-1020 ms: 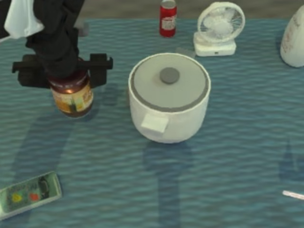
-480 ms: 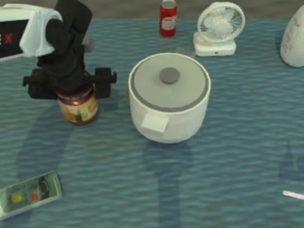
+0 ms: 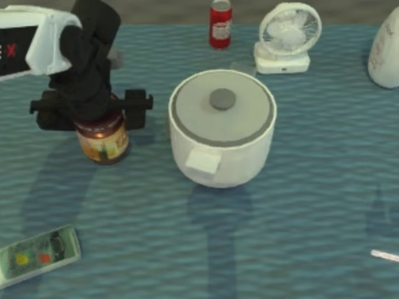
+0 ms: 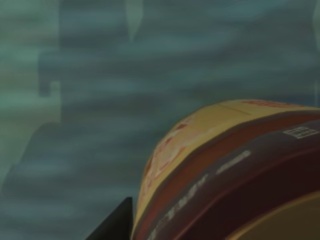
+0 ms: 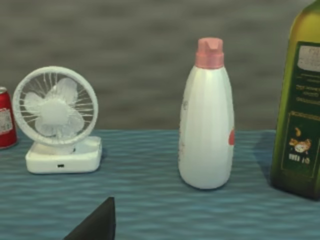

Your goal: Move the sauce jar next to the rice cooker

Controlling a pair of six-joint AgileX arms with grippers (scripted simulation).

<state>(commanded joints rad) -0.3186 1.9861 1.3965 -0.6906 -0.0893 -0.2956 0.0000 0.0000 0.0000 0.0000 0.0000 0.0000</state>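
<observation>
On the blue rippled tabletop (image 3: pixel 299 205), the left pincer (image 3: pixel 91 107) sits clamped on top of the sauce jar (image 3: pixel 103 140), which stands upright just left of the rice cooker (image 3: pixel 222 128), apart from it.

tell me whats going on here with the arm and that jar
The left gripper is down over the sauce jar, gripping it around the lid end. The jar stands upright to the left of the rice cooker, with a gap of bare table between them. The right arm is out of the top view; its wrist camera faces a white fan, a white bottle with a pink cap and a green bottle at the back of the table.
</observation>
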